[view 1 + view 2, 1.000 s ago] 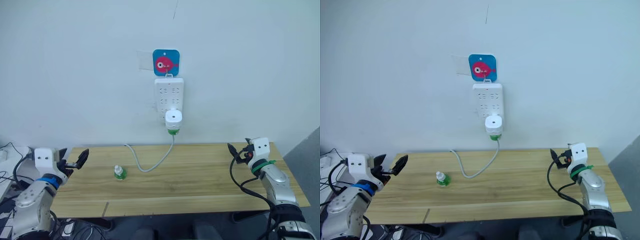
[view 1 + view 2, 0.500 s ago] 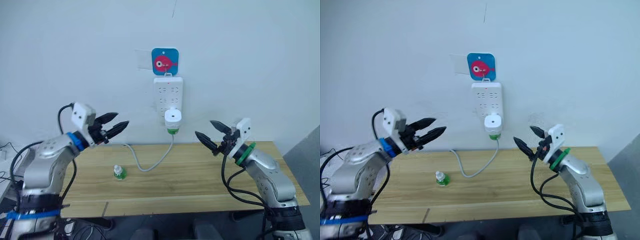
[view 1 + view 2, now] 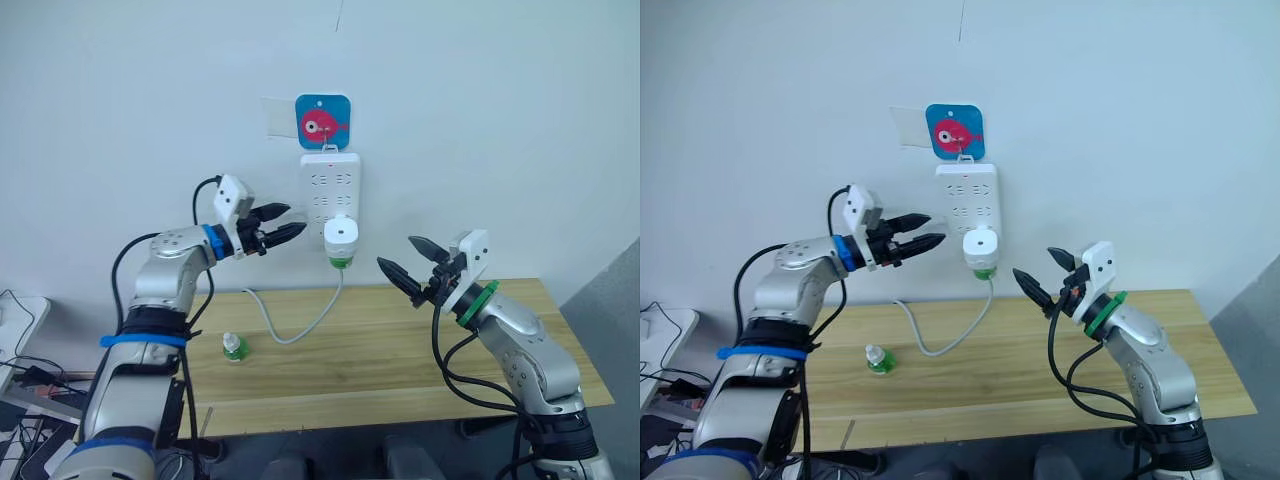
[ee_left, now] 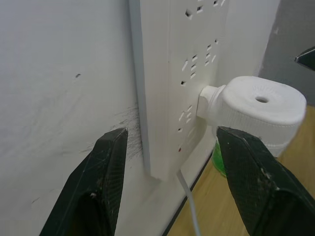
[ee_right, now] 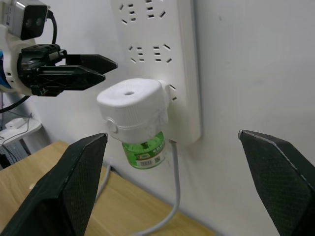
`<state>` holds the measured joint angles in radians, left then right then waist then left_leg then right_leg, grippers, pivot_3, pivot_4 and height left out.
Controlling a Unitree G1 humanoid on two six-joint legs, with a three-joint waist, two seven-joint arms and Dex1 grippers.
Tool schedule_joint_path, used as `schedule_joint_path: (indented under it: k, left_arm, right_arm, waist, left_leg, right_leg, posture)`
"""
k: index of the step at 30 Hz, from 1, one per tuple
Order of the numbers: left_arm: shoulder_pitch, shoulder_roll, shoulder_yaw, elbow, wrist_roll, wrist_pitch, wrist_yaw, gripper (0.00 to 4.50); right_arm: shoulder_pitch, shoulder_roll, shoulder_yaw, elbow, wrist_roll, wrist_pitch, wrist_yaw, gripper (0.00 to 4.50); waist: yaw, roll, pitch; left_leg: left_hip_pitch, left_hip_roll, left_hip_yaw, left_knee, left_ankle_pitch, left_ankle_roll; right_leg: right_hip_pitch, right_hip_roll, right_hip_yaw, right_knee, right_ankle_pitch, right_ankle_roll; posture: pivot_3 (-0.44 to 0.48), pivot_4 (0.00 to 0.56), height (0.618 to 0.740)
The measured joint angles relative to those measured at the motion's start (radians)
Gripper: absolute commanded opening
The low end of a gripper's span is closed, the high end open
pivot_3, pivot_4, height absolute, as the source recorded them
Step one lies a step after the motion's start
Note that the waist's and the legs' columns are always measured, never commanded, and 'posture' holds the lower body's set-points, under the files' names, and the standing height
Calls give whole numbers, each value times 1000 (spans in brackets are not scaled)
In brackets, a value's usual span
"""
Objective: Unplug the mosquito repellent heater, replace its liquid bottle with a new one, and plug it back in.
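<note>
The mosquito repellent heater [image 3: 341, 236] is sitting plugged into the lower part of the power strip [image 3: 330, 186] on the wall, its domed white face pointing up and outward and its green liquid bottle [image 5: 144, 151] hanging below, so its long axis is running roughly vertical. The left gripper [image 3: 283, 224] is hovering just left of the power strip, fingers spread and holding nothing. The right gripper [image 3: 408, 262] is hovering right of the power strip, wide open and empty, while a spare bottle [image 3: 235, 347] is standing on the counter [image 3: 400, 350] below.
</note>
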<state>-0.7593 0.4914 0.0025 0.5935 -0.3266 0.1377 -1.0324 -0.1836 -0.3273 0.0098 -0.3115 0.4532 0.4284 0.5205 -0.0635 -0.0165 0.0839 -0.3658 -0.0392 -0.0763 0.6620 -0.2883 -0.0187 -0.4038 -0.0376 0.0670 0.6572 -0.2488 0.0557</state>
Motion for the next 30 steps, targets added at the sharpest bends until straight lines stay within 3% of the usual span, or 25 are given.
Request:
schedule_joint_path:
  k: [13,29,30]
  left_arm:
    - [-174,-67,5,353,81,-186,-87,2980]
    - [-187,-114,6,353,93,-154,-162,2980]
    - [-186,-115,6,348,93,-149,-161,2805]
  right_arm:
    - [6,-2,-4,-21,0,20,-36,4500]
    - [5,2,15,-40,0,53,-45,4500]
    - [3,2,15,-40,0,59,-46,4500]
  waist:
    - [-18,-5,10]
    - [-24,-6,28]
    - [-24,-6,30]
  left_leg:
    - [0,-1,-3,2,0,0]
    - [-2,0,-3,1,0,0]
    - [-2,0,-3,1,0,0]
  right_leg:
    - [2,-1,-3,1,0,1]
    - [0,-1,-2,1,-1,1]
    - [0,-1,-2,1,-1,1]
  posture:
    - [-138,111,740]
    - [-117,126,740]
    - [-115,127,740]
